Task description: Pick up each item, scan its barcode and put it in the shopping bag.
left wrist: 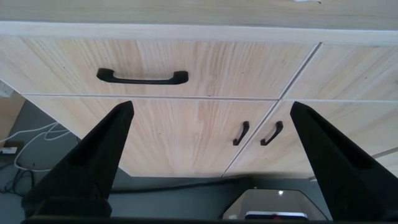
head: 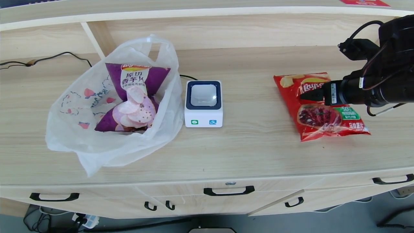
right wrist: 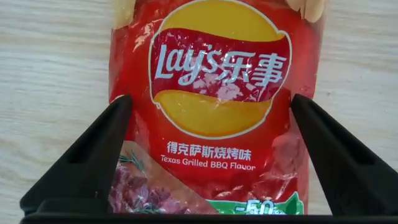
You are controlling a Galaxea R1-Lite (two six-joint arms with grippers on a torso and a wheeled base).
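The red chips (head: 318,116) were laid flat on the counter (head: 252,149), with the right gripper (right wrist: 210,102) held wide open over them. The left gripper (left wrist: 211,109) was held wide open before the drawers (left wrist: 205,62).

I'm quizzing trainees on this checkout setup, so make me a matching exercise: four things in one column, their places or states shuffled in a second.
1 purple chip bag
2 scanner
3 red chip bag
4 left gripper

A open, facing the drawers
B between the two chip bags
C inside the shopping bag
D lying flat at the right of the counter

Pairs: 1-C, 2-B, 3-D, 4-A
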